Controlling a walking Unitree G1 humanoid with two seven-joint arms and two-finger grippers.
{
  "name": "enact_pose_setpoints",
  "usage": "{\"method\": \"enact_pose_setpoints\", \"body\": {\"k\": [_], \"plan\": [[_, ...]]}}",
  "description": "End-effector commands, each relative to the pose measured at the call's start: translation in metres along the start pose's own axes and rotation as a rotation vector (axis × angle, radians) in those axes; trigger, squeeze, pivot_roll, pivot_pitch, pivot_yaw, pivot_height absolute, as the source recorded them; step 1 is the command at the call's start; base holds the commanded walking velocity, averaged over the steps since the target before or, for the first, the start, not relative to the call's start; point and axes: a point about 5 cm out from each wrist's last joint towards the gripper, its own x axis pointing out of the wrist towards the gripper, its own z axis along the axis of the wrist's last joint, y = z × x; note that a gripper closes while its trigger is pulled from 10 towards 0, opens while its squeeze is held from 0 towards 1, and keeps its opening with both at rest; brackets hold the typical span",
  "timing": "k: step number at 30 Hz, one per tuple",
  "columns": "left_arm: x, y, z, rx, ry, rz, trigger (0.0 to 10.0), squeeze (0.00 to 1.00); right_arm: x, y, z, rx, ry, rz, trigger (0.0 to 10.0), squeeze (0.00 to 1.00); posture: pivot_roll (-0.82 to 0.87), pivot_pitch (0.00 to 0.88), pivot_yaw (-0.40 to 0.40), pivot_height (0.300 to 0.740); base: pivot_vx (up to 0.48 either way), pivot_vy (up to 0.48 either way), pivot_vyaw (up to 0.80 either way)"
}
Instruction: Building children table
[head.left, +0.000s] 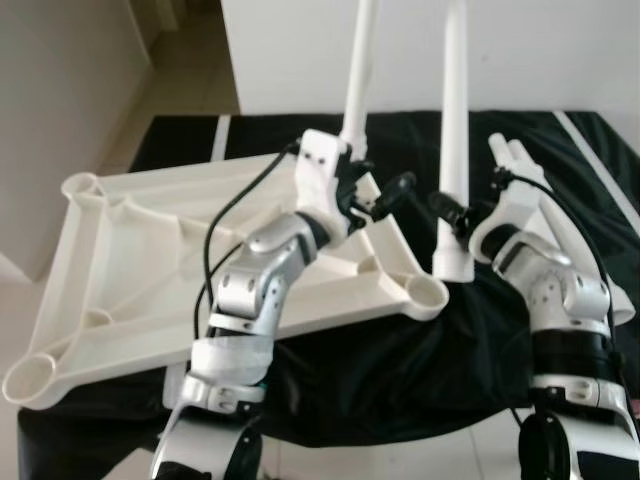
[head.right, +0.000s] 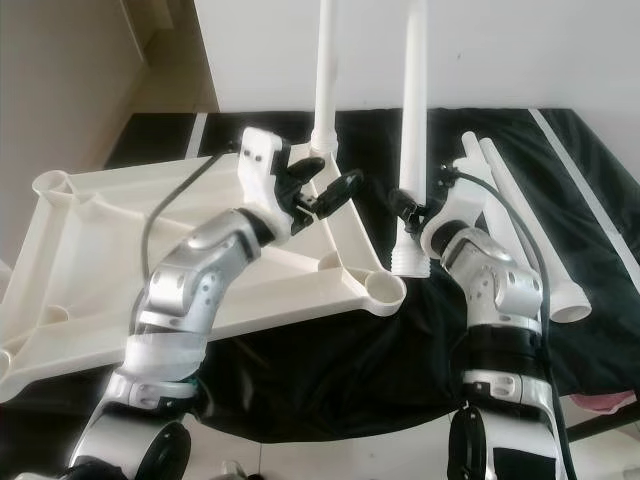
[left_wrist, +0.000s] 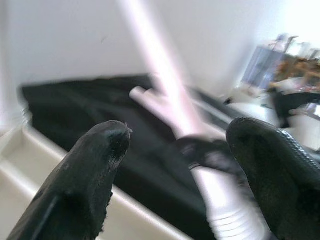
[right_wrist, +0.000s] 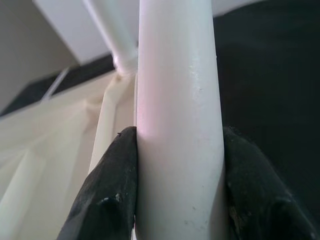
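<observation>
On the black cloth, left: white tabletop lies upside down, ribs up, sockets at corners.
Near right socket: open, just left of held leg's lower end.
Held leg: upright, pinched by right claw low on shaft; threaded end just above cloth.
Fitted leg: stands at far right corner of tabletop.
Left claw: fingers spread, holding nothing, near fitted leg's base.
Spare legs: lying on cloth, right, behind right arm.
Far: white wall.
Writing: none legible.
Right wrist view: fingers pressed on both sides of shaft.
Left wrist view: blurred; held leg between spread fingertips.
</observation>
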Motion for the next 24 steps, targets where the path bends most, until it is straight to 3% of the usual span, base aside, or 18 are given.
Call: {"method": "enact_pose_setpoints", "body": {"k": [1,4,8,12,14,18,19,20,21,24], "plan": [[0.0,0.012,-0.007,-0.01,0.042,0.105,10.0,0.0,-0.004,0.004,0.003,-0.051,-0.079,-0.039,10.0,0.0,-0.09,0.024,0.018,0.74,0.0,0.0,0.0],[0.001,0.015,-0.007,-0.012,0.048,0.132,10.0,0.0,-0.005,0.008,0.004,-0.093,-0.106,-0.042,10.0,0.0,-0.1,0.023,0.021,0.74,0.0,0.0,0.0],[0.004,0.036,-0.019,0.026,0.153,0.315,10.0,0.0,-0.008,0.019,-0.003,-0.216,-0.127,-0.058,10.0,0.0,-0.1,0.027,0.034,0.74,0.0,0.0,0.0],[0.005,0.046,-0.016,0.014,0.152,0.352,10.0,0.0,-0.008,0.021,-0.007,-0.234,-0.125,-0.065,10.0,0.0,-0.1,0.024,0.036,0.74,0.0,0.0,0.0],[0.005,0.055,-0.015,0.055,0.176,0.407,10.0,0.0,-0.008,0.022,-0.01,-0.289,-0.111,-0.079,10.0,0.0,-0.1,0.025,0.039,0.74,0.0,0.0,0.0],[0.007,0.066,-0.009,0.072,0.178,0.485,10.0,0.0,-0.008,0.025,-0.01,-0.313,-0.116,-0.079,10.0,0.0,-0.1,0.026,0.036,0.74,0.0,0.0,0.0],[0.008,0.068,-0.007,0.068,0.176,0.486,10.0,0.0,-0.009,0.027,-0.004,-0.384,-0.173,-0.099,10.0,0.0,-0.09,0.022,0.031,0.74,0.0,0.0,0.0],[0.008,0.068,-0.007,0.068,0.176,0.486,10.0,0.0,-0.009,0.027,-0.004,-0.384,-0.173,-0.099,10.0,0.0,-0.09,0.022,0.031,0.74,0.0,0.0,0.0],[0.01,0.07,-0.004,0.075,0.178,0.491,10.0,0.0,-0.009,0.028,-0.002,-0.469,-0.194,-0.11,10.0,0.0,-0.08,0.021,0.029,0.74,0.0,0.0,0.0],[0.012,0.072,-0.002,0.106,0.187,0.516,10.0,0.0,-0.007,0.028,-0.001,-0.514,-0.2,-0.116,10.0,0.0,-0.08,0.021,0.025,0.74,0.0,0.0,0.0]]}}
